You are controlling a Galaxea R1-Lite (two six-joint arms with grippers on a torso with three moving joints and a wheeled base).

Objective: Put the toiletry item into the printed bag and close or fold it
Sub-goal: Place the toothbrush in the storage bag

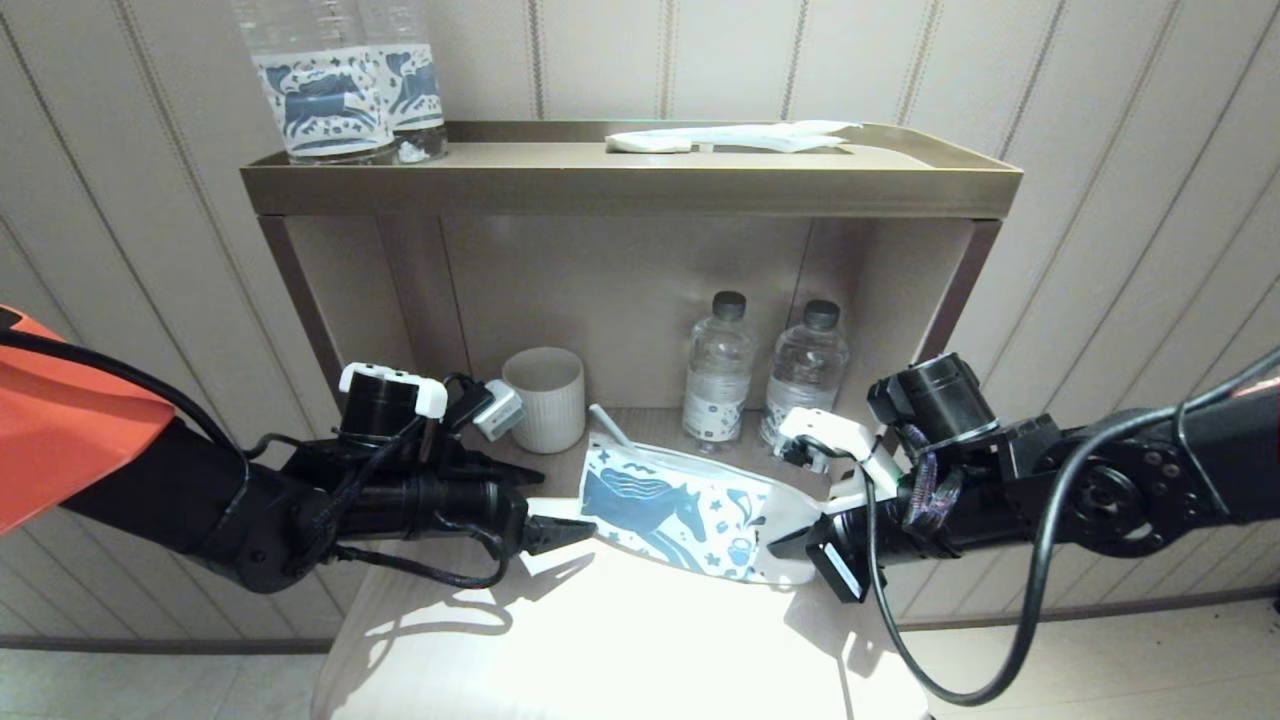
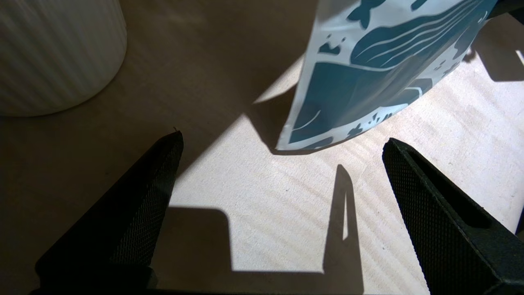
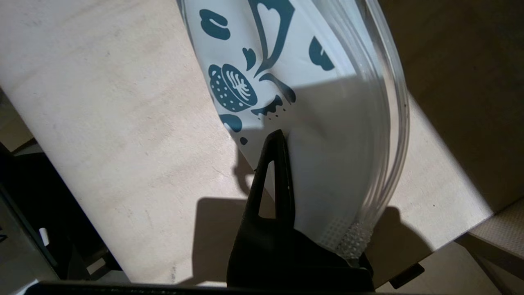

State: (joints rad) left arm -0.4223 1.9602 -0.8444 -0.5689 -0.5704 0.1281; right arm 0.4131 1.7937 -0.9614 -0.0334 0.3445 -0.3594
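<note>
Nearest, the desk [image 1: 600,640] carries the bag [image 1: 680,515] between both claws. Right claw [image 1: 800,545] is clenched on the bag's right end; left claw [image 1: 560,530] gapes released just left of it. Toothbrush [image 1: 612,425] pokes from the bag's far-left end.

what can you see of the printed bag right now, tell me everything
The printed bag is a long flat pouch of glossy white plastic printed with a dark blue horse and small doodles, with a clear ridged zip strip along its long back edge. It is lifted at a tilt over the pale tabletop. The right claw is shut on its right end. The left claw stands open just short of the other end, not touching.
</note>
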